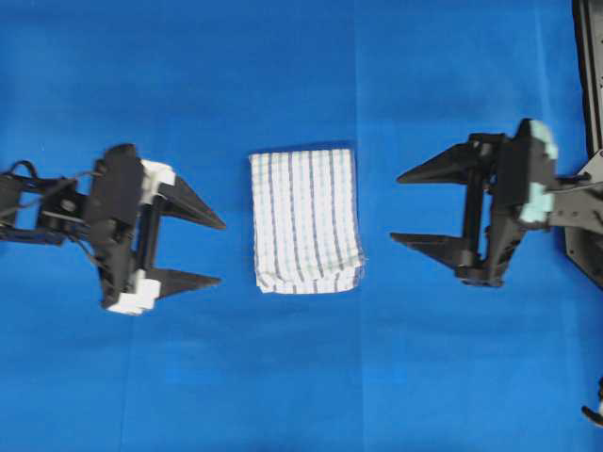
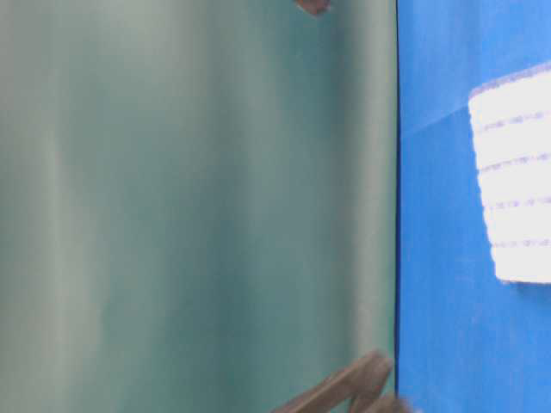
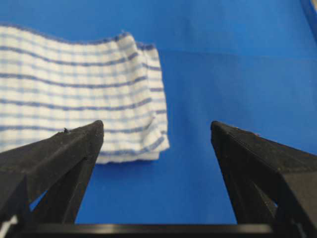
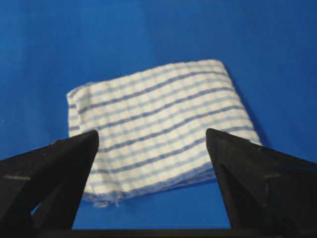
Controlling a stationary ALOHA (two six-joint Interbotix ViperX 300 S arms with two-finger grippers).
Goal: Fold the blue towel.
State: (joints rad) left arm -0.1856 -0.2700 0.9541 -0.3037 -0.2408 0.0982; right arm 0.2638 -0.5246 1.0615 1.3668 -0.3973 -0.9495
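Observation:
The blue towel, white with thin blue stripes, lies folded into a small thick rectangle at the middle of the table. It also shows in the left wrist view as the towel, in the right wrist view as the towel, and at the right edge of the table-level view as the towel. My left gripper stands open just left of it, apart from the cloth, nothing between its fingers. My right gripper stands open just right of it, also apart and empty.
A plain blue table covering spreads under everything. Black frame parts stand at the right edge. In the table-level view a blurred green wall fills the left, with the table's edge beside it.

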